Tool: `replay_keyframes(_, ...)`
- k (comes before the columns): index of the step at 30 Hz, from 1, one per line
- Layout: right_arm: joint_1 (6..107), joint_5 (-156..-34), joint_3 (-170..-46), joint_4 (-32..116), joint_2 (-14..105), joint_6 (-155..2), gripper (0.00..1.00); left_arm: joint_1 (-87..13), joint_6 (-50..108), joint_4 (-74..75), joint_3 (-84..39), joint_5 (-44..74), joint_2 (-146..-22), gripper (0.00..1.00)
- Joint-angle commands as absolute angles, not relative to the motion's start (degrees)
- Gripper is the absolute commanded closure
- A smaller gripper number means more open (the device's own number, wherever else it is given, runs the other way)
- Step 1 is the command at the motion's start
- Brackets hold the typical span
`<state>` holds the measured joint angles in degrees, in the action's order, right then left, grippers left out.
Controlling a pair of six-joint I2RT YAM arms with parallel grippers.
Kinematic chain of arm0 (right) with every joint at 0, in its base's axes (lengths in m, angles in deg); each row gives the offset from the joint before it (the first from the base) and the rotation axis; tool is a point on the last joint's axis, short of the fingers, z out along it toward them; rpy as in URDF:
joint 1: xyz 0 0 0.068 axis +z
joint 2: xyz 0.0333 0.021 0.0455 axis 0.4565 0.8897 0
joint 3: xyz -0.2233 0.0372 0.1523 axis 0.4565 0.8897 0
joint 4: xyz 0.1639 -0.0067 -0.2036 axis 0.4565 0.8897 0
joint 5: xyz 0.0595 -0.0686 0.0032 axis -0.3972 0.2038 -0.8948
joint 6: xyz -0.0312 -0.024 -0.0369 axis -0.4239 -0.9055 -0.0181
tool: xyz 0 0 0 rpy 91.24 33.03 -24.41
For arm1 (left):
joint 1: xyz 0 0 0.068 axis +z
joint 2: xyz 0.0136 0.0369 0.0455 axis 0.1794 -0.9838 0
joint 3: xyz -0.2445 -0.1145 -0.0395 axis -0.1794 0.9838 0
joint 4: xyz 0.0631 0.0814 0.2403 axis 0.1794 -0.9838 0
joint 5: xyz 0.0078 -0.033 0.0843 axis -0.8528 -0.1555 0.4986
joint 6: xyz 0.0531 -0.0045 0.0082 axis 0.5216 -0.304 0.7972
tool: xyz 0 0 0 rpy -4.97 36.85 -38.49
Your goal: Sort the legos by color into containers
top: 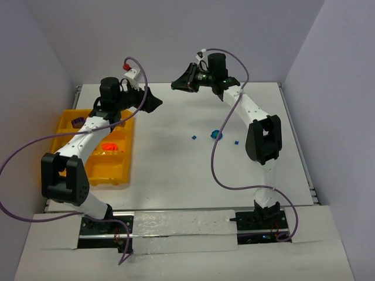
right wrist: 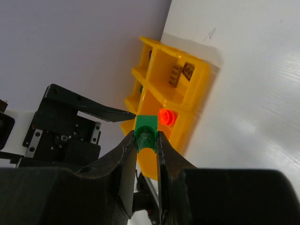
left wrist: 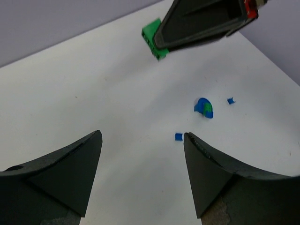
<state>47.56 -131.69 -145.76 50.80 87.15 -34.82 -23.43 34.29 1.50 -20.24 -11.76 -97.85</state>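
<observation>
My right gripper (right wrist: pixel 146 136) is shut on a small green lego (right wrist: pixel 146 130), held in the air over the far middle of the table (top: pixel 176 175). The left wrist view shows the same green lego (left wrist: pixel 152 38) sticking out of the right gripper (left wrist: pixel 164 44). A short way to its left, my left gripper (top: pixel 156 102) hangs open with nothing between its fingers (left wrist: pixel 89 154). Three blue legos lie on the table: one (left wrist: pixel 178 137) near the middle of the table, a rounded blue and green piece (left wrist: pixel 204 107), and a tiny one (left wrist: pixel 230 101). The yellow-orange tray of containers (top: pixel 71 117) sits at the left.
In the tray, orange-red legos (top: pixel 108 147) fill one bin and purple ones (top: pixel 77 121) another. The left arm (top: pixel 82 140) reaches across the tray. Purple cables loop beside both arms. Walls close in the table at the back and sides.
</observation>
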Motion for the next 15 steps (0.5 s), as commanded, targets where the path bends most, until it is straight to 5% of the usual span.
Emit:
replay_keyframes(1,48.9,-132.84,-144.31,45.78,86.76,-28.7,1.0,-24.99,29.55,10.97,-19.69,-6.67,-96.06,0.21)
replay_keyframes(15,51.24,-133.45,-140.54,41.25,86.05,-21.25,1.0,-27.74,27.92,15.14,-20.37,-2.37,-99.12,0.33)
